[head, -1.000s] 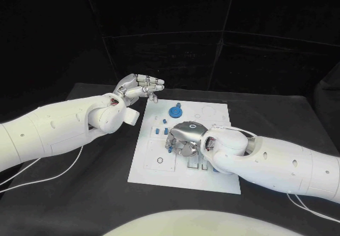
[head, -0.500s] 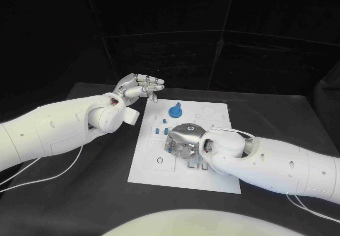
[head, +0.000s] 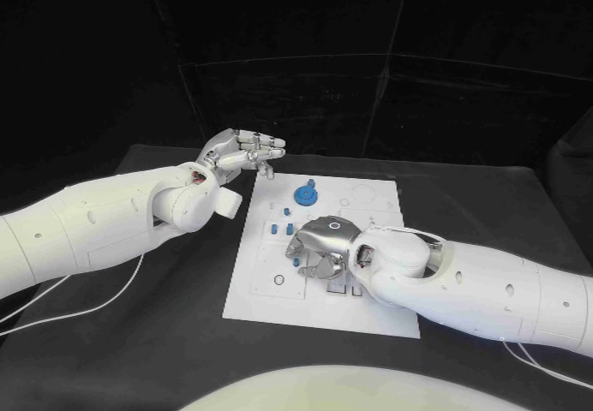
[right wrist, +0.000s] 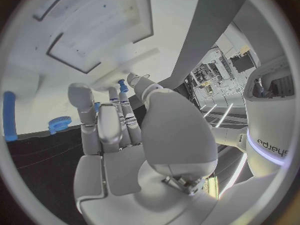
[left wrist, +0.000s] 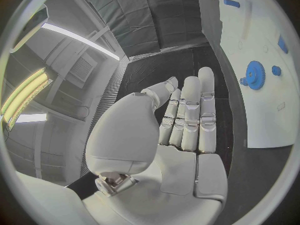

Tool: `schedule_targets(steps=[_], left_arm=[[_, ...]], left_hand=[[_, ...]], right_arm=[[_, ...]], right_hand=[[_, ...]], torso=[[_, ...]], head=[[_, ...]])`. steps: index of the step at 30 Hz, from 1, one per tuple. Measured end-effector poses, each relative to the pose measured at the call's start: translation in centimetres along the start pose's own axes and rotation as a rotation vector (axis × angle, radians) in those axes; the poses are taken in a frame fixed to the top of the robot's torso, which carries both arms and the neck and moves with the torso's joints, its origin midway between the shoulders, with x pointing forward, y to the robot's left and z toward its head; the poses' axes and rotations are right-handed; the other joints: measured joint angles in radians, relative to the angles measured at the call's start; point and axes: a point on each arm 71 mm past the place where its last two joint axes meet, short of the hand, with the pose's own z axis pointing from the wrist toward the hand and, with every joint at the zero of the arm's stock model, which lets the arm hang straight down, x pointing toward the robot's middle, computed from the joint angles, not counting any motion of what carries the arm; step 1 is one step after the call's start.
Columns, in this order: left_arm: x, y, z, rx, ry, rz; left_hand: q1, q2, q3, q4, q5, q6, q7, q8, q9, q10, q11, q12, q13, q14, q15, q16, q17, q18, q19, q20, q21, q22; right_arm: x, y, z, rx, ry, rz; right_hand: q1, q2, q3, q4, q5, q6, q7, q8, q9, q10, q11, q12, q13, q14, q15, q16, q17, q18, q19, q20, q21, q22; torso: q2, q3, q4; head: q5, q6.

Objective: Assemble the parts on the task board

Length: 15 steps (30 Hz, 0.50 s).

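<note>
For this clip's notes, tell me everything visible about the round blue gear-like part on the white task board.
The round blue gear-like part is a bright blue toothed disc, plastic by its look, with a raised hub and a small knob at its rim. It lies flat on the far half of the white task board, among printed outlines, with smaller blue pieces nearer the robot. Nothing touches it: the left hand hangs beyond the board's far left corner, and the right hand works mid-board.

My right hand [head: 319, 247] looked like brushed silver metal with a soft sheen, and my left hand [head: 242, 152] had the same finish. The task board [head: 378, 310] was smooth, matt white. Its gear [head: 304, 195] seemed glossy blue plastic. The table [head: 148, 342] was dull black.
</note>
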Motion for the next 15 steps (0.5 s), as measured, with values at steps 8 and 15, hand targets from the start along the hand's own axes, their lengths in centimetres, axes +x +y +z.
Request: schedule_targets(steps=[8,15], left_arm=[[-0.1,0.0,0.0,-0.003,-0.003,0.001],[-0.3,0.1,-0.1,-0.005,-0.006,0.002]], left_hand=[[0.0,0.0,0.0,0.0,0.0,0.0,0.0,0.0,0.0,0.0,0.0,0.0,0.0,0.0,0.0,0.0,0.0,0.0,0.0,0.0,0.0,0.0],[0.0,0.0,0.0,0.0,0.0,0.0,0.0,0.0,0.0,0.0,0.0,0.0,0.0,0.0,0.0,0.0,0.0,0.0,0.0,0.0,0.0,0.0]], right_arm=[[-0.7,-0.8,-1.9,0.012,-0.076,0.031],[-2.4,-2.8,-4.7,0.064,-0.125,0.053]], right_hand=[[0.007,0.017,-0.007,-0.007,0.015,0.015,0.0,0.005,0.006,0.01,-0.005,0.04,0.006,0.0,0.0,0.003,0.002,0.0,-0.003,0.003,-0.002,0.004],[0.007,0.017,-0.009,-0.009,0.018,0.027,-0.003,0.005,0.007,0.023,-0.01,0.055,0.006,0.0,0.0,0.014,0.014,0.0,0.008,-0.005,0.004,0.02]], torso=[[0.0,0.0007,-0.0001],[-0.002,0.0001,-0.0019]], head=[[-0.003,0.007],[-0.017,0.018]])
